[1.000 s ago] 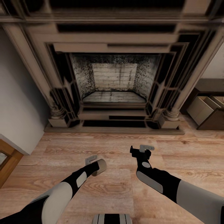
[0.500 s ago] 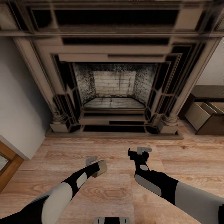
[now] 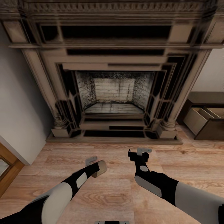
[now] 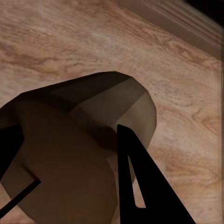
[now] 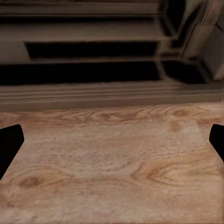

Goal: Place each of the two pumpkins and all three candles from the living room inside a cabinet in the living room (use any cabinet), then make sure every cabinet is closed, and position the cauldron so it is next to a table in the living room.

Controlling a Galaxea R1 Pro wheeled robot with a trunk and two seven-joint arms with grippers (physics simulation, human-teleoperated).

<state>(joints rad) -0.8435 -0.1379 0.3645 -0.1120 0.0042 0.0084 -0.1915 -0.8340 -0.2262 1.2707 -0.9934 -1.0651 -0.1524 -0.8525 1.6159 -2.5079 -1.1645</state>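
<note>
**Beige candle clamped in the left gripper, right one holding nothing**

Wood plank floor (image 3: pixel 118 193) under both arms, ornate beige fireplace (image 3: pixel 113 93) straight ahead. The left gripper (image 4: pixel 70 163) has its jaws closed down onto 1 candle (image 3: pixel 100 168), a stubby grey-beige cylinder wedged between the 2 dark fingers (image 4: pixel 137 182), held up off the floor. The right gripper (image 3: pixel 139 152) has its jaws spread wide with just bare planks between the tips; it grips and touches nothing. Over at the right edge, beside the fireplace, the dark-brown cabinet (image 3: pixel 205 99) has a drawer (image 3: pixel 199 119) pulled out, pale beige insides showing. Can't tell what's in it from here.
</note>
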